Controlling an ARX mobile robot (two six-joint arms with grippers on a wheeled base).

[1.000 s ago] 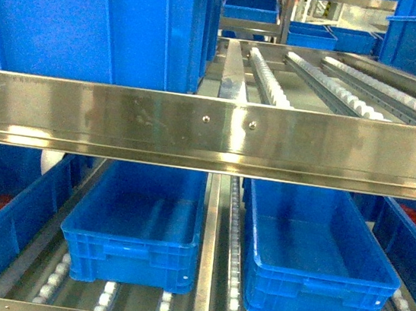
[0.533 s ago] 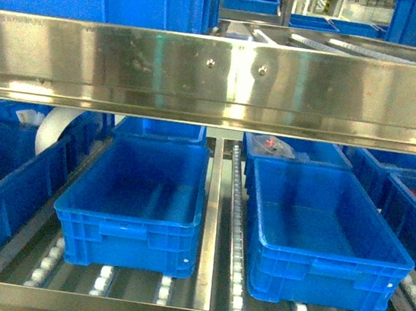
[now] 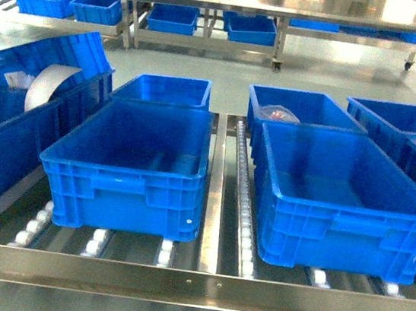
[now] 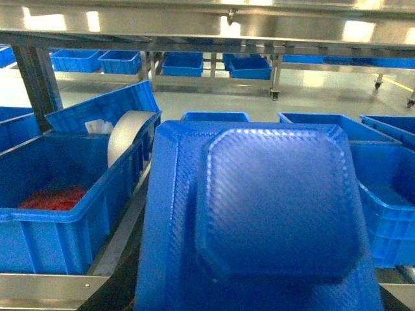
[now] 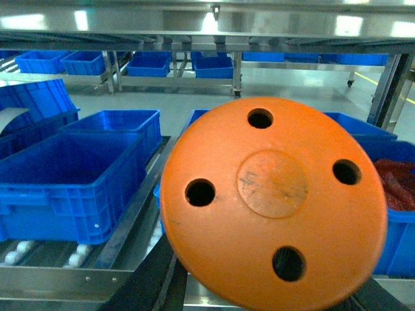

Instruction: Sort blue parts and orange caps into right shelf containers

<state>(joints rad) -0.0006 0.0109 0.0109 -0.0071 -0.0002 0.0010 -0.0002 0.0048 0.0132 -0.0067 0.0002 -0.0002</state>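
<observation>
Left hand: its dark fingers show at the bottom edge of the left wrist view, apart, on both sides of the blue part [image 4: 272, 207].
Right hand: its dark fingers likewise show at the bottom edge of the right wrist view, apart, on both sides of the orange cap [image 5: 272, 201].
Head view: neither arm nor hand is seen.
Blue part: a flat blue piece with a woven surface texture and a raised octagonal centre, seen close to the left wrist camera, in front of the shelf.
Orange cap: a round orange disc with four dark holes around a circular centre mark, scuffed, close to the right wrist camera.
Shelf [image 3: 191, 285]: steel front rail, with white rollers [image 3: 240, 171] running between the bins.
Containers: left bin [image 3: 124, 183] and right bin [image 3: 341, 219] stand side by side on the rollers, apart.
Far-left bin [image 4: 58, 214]: red pieces [image 4: 52, 197] lie inside.
</observation>
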